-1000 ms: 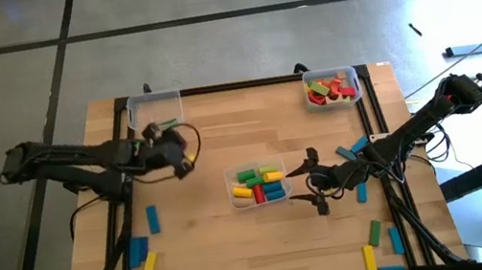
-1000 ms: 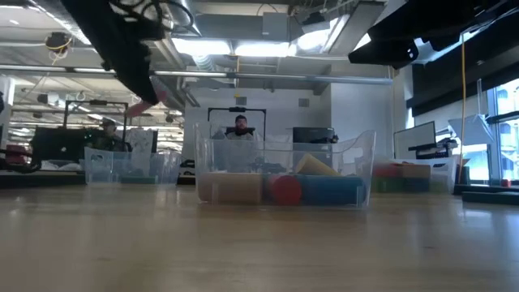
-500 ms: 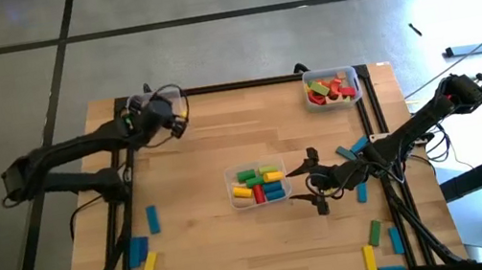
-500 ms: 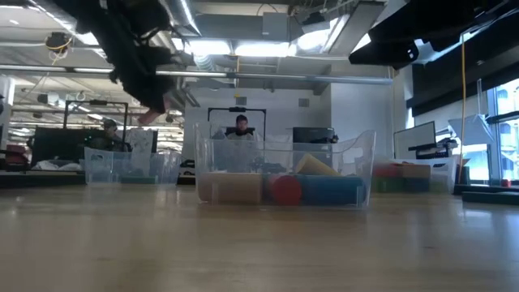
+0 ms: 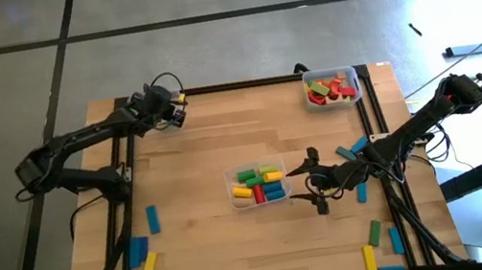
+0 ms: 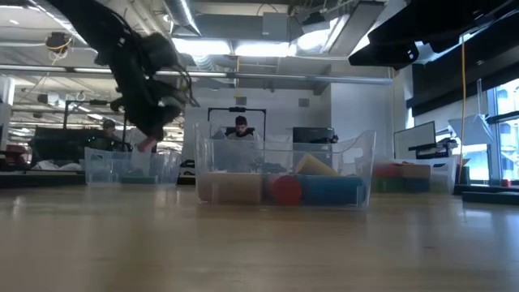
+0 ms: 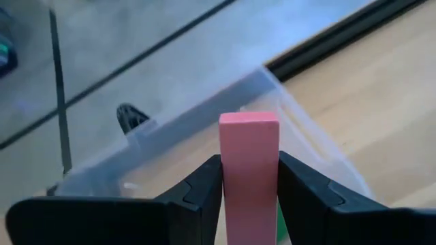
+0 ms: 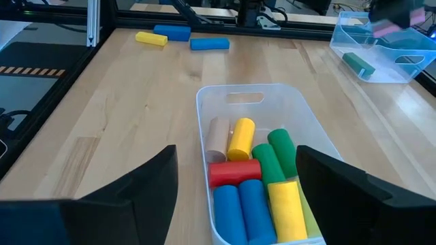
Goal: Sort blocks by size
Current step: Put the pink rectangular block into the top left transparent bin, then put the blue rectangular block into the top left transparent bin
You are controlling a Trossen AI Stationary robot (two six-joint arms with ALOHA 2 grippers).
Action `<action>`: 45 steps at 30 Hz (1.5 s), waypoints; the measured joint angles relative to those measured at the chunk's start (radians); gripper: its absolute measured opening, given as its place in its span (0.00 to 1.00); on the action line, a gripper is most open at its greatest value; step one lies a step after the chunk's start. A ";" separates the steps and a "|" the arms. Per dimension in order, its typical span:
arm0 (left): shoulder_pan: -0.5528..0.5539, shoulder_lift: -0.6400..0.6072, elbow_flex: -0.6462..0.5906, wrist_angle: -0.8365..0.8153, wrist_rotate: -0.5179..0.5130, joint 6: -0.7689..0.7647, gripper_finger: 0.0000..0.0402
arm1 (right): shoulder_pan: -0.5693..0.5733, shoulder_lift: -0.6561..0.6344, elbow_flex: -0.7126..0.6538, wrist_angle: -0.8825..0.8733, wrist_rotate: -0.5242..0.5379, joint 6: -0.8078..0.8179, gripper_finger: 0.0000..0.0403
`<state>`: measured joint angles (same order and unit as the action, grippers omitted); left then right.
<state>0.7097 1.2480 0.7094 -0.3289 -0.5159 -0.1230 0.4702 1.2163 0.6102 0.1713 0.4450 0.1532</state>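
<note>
the left gripper [image 7: 249,187] is clamped on a pink block [image 7: 249,160], which stands straight up between its two dark fingers [image 7: 204,187], above the clear far-left bin [image 7: 310,139] at the table's back corner. in the high view that gripper [image 5: 162,109] sits over the same corner. a green block [image 8: 358,63] already lies in that bin. to do this step well, it seems best to bring the block inside the bin's rim and let go low, so it neither bounces out nor catches the wall. the right gripper [image 8: 235,204] waits with its jaws spread wide and nothing in them, just beside the centre bin [image 5: 259,184] of short red, yellow, green and blue blocks. a third bin [image 5: 331,87] at the far right holds mostly red pieces. loose blue and yellow blocks [image 5: 146,252] lie near the table's [image 5: 205,150] front-left edge. no brand, label or writing can be read anywhere.
</note>
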 joint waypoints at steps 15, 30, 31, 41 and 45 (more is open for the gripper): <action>0.064 0.127 -0.001 0.046 0.087 -0.171 0.30 | 0.000 0.000 0.000 -0.017 0.000 -0.001 0.71; 0.062 0.119 0.000 0.092 0.114 -0.072 0.51 | 0.000 0.000 0.000 -0.017 0.000 -0.001 0.71; 0.057 0.112 0.000 0.085 0.114 -0.067 0.51 | 0.000 0.000 0.000 -0.018 0.000 -0.001 0.71; -0.131 -0.099 0.008 -0.105 0.162 -0.015 0.52 | 0.000 0.000 0.000 -0.017 0.000 -0.001 0.71; -0.274 -0.170 0.009 -0.152 0.223 -0.022 0.51 | 0.000 0.000 0.000 -0.017 0.000 0.001 0.71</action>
<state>0.4352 1.0783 0.7180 -0.4805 -0.2932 -0.1447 0.4706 1.2163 0.6102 0.1543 0.4446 0.1544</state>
